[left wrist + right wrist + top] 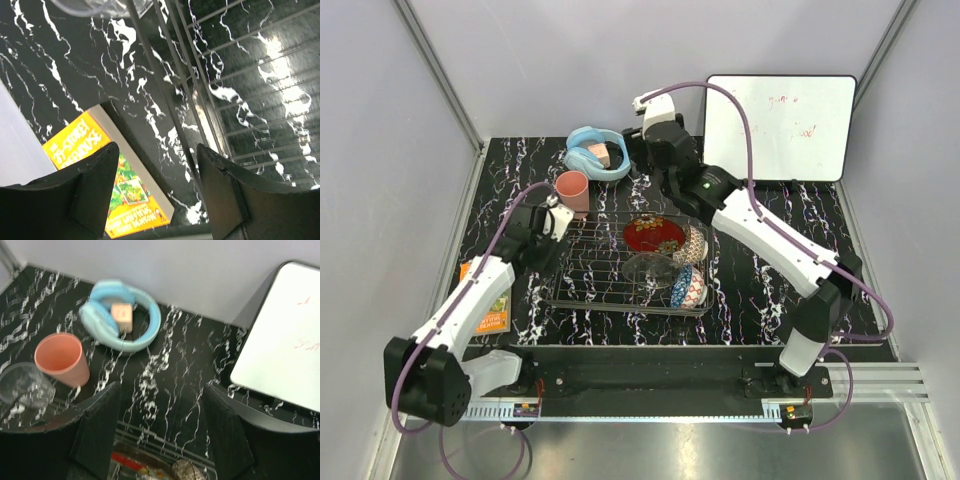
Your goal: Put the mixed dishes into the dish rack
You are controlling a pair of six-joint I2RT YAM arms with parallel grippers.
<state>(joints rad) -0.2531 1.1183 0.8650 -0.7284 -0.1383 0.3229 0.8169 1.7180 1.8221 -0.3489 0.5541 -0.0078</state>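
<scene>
Left edge of the black white-veined table [760, 290]: an orange paperback book [75, 145] lies flat, just left of the rack.

Your left gripper [157, 150] hangs over the strip between the book and the rack's left rim. Its fingers are spread, with nothing between them.

Far-left side: the small clear glass tumbler [25, 387] stands by the rack's far left corner; you cannot tell if it touches the rim. The salmon-pink plastic cup [572, 192] stands upright on the table just beside it, outside the rack.

Far edge: the light blue headphones [597, 155] lie flat.

Centre: the chrome wire dish rack [582, 268] has its left half bare. Its right half holds the red gold-decorated lacquer dish [653, 235], the small beige patterned bowl [692, 245] tipped on edge beside it, the clear glass bowl [648, 268] and the blue patterned bowl [688, 287] at the near right corner.

Your right gripper [160, 390] is above the rack's far rim, fingers spread, empty.

Far right corner: the white whiteboard [780, 125].
</scene>
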